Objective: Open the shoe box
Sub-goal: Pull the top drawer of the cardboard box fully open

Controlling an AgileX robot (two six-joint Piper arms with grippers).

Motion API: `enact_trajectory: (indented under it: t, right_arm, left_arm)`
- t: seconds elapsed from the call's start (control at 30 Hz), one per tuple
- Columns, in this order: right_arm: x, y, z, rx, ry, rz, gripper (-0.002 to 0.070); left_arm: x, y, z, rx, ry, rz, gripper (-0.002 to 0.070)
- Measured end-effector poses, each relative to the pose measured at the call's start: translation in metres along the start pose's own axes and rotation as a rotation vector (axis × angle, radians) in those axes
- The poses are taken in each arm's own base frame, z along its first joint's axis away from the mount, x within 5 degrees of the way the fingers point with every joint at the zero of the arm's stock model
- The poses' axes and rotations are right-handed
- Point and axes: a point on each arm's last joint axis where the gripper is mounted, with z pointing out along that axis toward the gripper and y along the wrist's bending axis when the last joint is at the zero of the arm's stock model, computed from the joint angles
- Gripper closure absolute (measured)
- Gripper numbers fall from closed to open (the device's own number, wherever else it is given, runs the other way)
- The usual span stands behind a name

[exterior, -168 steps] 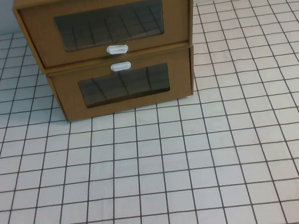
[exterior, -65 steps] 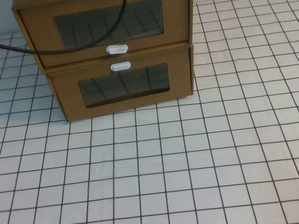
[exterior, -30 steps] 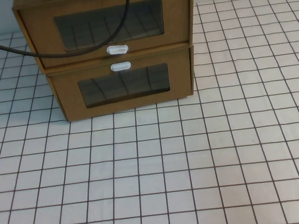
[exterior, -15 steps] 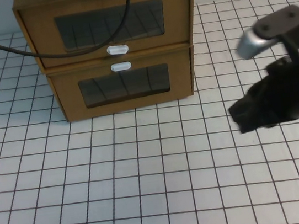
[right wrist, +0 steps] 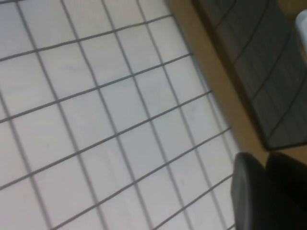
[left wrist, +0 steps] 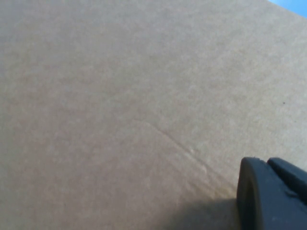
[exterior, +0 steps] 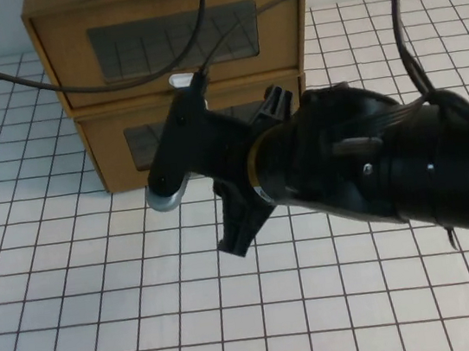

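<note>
The shoe box is two stacked brown cardboard drawers at the table's back. The upper drawer [exterior: 71, 67] has a dark window and a white handle [exterior: 179, 80]. The lower drawer [exterior: 113, 153] is half hidden behind my right arm [exterior: 347, 168], and its handle is covered. Both drawer fronts look closed. In the right wrist view, my right gripper [right wrist: 265, 162] hangs over the checked cloth just in front of the lower drawer's window [right wrist: 259, 72], fingers together and holding nothing. My left gripper [left wrist: 266, 164] rests close against plain cardboard [left wrist: 120, 96], fingers together and empty.
A white cloth with a dark grid [exterior: 80, 319] covers the table. Black cables [exterior: 46, 80] cross the upper drawer's front. The bulky right arm fills the middle and right of the high view.
My right arm has swept in from the right and now stretches across the middle, in front of the lower drawer. The drawers have not moved.
</note>
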Motion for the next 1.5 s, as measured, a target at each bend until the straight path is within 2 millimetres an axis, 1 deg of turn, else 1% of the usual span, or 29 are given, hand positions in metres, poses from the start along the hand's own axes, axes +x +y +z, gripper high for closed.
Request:
enact_trajectory:
  t: [0.1, 0.2, 0.27, 0.33, 0.47, 0.6, 0.7, 0.8, 0.9, 1.17, 1.5]
  right_arm:
    - [-0.007, -0.003, 0.011, 0.061, -0.047, -0.098, 0.0547]
    - [-0.015, -0.010, 0.021, 0.109, -0.100, -0.131, 0.0448]
    - [-0.019, -0.017, 0.027, 0.141, -0.120, -0.140, 0.0420]
    - [-0.021, -0.024, 0.038, 0.174, -0.131, -0.165, 0.0407]
    - [-0.023, -0.037, 0.060, 0.217, -0.137, -0.203, 0.0398]
    - [-0.023, -0.045, 0.081, 0.244, -0.137, -0.249, 0.0397]
    - [-0.023, -0.049, 0.092, 0.255, -0.141, -0.272, 0.0397]
    - [-0.027, -0.050, 0.100, 0.265, -0.151, -0.282, 0.0397]
    - [-0.031, -0.051, 0.104, 0.271, -0.164, -0.292, 0.0400]
    - [-0.030, -0.048, 0.113, 0.284, -0.157, -0.348, 0.0465]
    - [-0.030, -0.051, 0.117, 0.300, -0.158, -0.377, 0.0472]
  left_arm:
    - [0.000, 0.000, 0.000, 0.000, 0.000, 0.000, 0.0677]
    - [0.000, 0.000, 0.000, 0.002, 0.002, 0.000, 0.0677]
    - [0.000, 0.000, 0.000, 0.002, 0.002, 0.000, 0.0677]
    - [0.000, 0.000, 0.000, 0.002, 0.004, 0.002, 0.0677]
    - [0.002, 0.002, -0.001, -0.005, 0.014, 0.008, 0.0677]
    - [0.002, 0.003, -0.001, -0.013, 0.018, 0.017, 0.0677]
    - [0.002, 0.003, -0.001, -0.012, 0.018, 0.016, 0.0677]
    - [0.001, 0.003, -0.002, -0.013, 0.017, 0.017, 0.0677]
    - [0.002, 0.003, -0.002, -0.015, 0.019, 0.020, 0.0677]
    - [0.002, 0.003, -0.002, -0.014, 0.022, 0.022, 0.0677]
    - [0.002, 0.003, -0.002, -0.016, 0.024, 0.025, 0.0677]
